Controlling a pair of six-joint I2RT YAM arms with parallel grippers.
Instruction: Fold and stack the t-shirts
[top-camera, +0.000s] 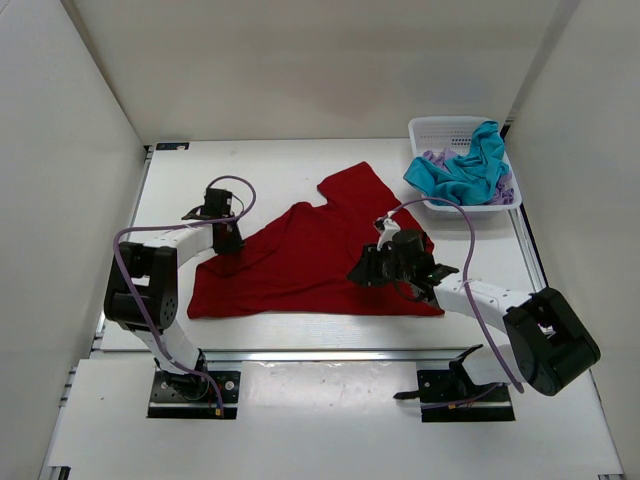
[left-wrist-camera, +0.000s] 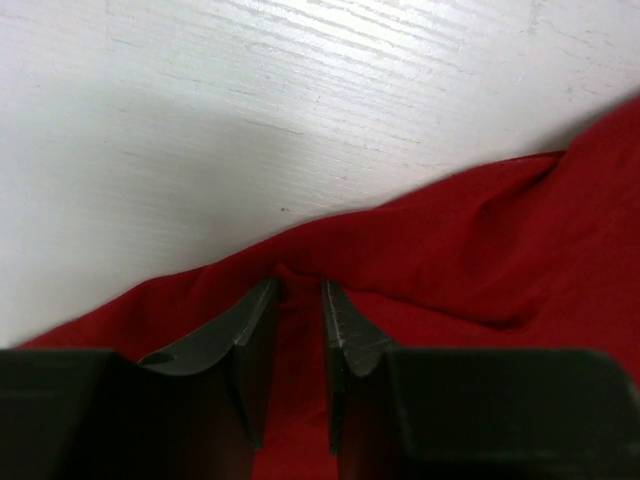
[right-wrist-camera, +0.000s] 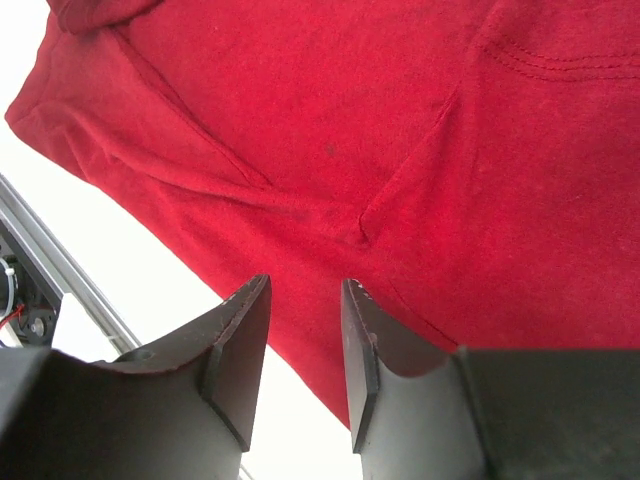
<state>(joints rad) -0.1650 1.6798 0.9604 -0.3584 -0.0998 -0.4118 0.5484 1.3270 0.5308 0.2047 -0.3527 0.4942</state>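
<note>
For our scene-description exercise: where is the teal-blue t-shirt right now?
In the top view, the teal-blue t-shirt sits in the white basket at the far right corner of the table, over the lavender t-shirt, beyond the spread red t-shirt.

A robotics lab test cell: plain white walls (top-camera: 300, 60) box in a white worktop (top-camera: 280, 165), where a cabled left arm (top-camera: 150, 285) and right arm (top-camera: 545, 340) are bolted beside an aluminium rail (top-camera: 320, 355).
</note>
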